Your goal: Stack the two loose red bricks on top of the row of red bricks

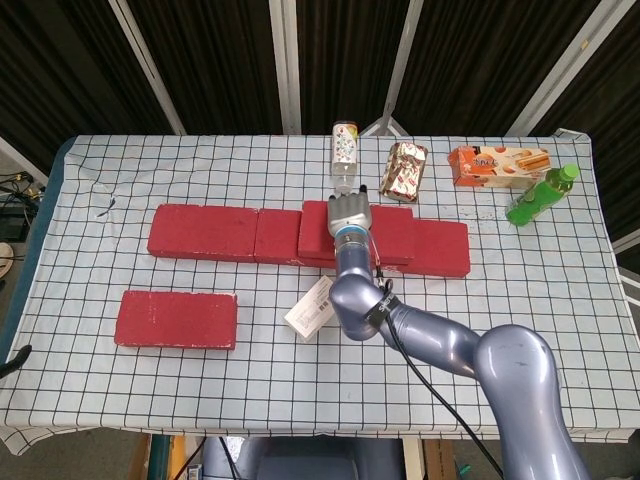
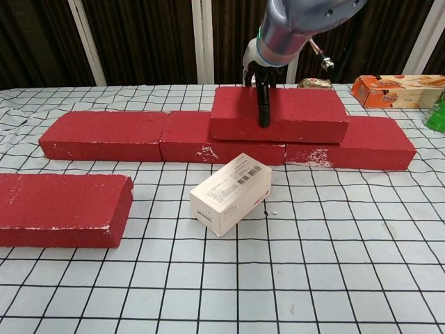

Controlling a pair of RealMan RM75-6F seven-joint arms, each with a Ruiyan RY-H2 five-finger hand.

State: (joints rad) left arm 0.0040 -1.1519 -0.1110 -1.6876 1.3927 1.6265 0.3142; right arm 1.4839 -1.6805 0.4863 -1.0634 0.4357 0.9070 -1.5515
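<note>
Right robot hand clamped on stacked brick, its edges inside the row.

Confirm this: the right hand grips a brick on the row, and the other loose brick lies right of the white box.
One error: the other loose brick lies left of the white box, as the chest view shows. The right hand does grip the stacked brick on the row.

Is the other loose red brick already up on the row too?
No, the second loose brick lies flat on the table, apart from the row.

Dark curtains behind, checked tablecloth
</note>
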